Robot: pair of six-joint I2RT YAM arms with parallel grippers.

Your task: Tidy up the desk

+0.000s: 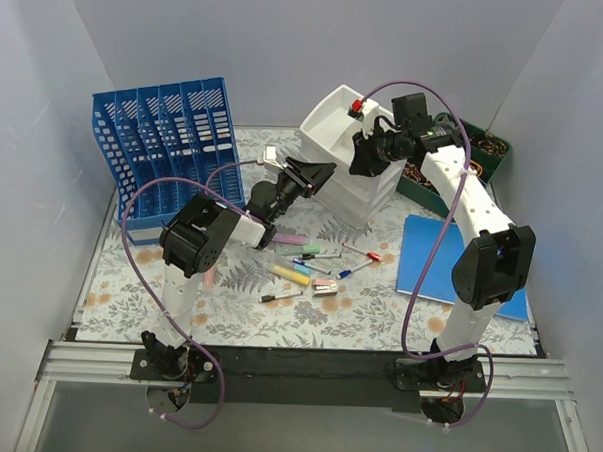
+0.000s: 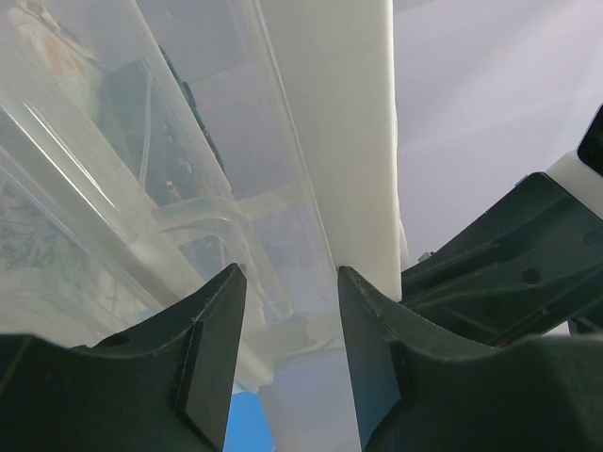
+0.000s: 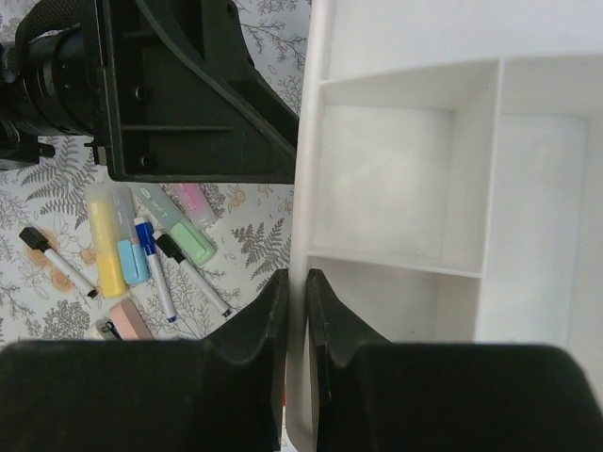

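Observation:
The desk (image 1: 227, 318) has a pale fern-and-flower print and a black front rail. At its back middle stands a white drawer unit (image 1: 355, 193) with a white compartment tray (image 1: 331, 119) tilted on top. My right gripper (image 3: 296, 282) is shut on the tray's (image 3: 405, 188) left wall, one finger on each side of it. My left gripper (image 2: 290, 275) stands open close against the unit's clear and white plastic (image 2: 330, 141), with nothing clamped between its fingers (image 2: 212, 348). From above, the left gripper (image 1: 309, 174) sits at the tray's lower left and the right gripper (image 1: 364, 159) at its near edge.
Several markers and highlighters (image 1: 300, 266) lie loose in front of the drawer unit, also in the right wrist view (image 3: 118, 245). A blue file rack (image 1: 171, 130) stands at the back left. A blue notebook (image 1: 435, 257) lies at the right, and a green bin (image 1: 485, 154) behind it.

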